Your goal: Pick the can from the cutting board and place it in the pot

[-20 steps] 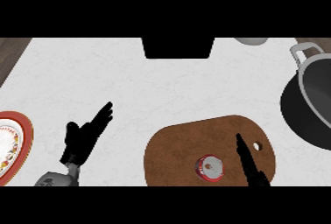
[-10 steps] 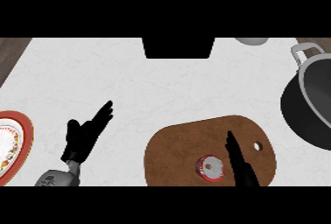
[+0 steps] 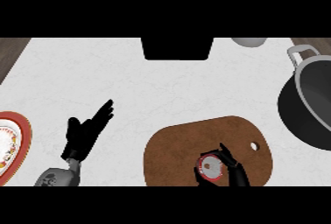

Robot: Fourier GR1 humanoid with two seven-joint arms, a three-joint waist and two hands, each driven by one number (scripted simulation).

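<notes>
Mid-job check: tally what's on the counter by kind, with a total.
red-rimmed round can: 1
brown wooden cutting board: 1
dark grey metal pot: 1
orange-rimmed round plate: 1
pale grey round object at the far edge: 1
black block at the far edge: 1
Total: 6

Noted matt brown wood on cutting board [image 3: 181, 148], smooth pale marbled stone on counter [image 3: 161, 87], dark metal with polished rim on pot [image 3: 318, 94].

The right hand [image 3: 233, 169] has slid left against the can [image 3: 211, 166]. Its straight fingers now curl round it.
</notes>
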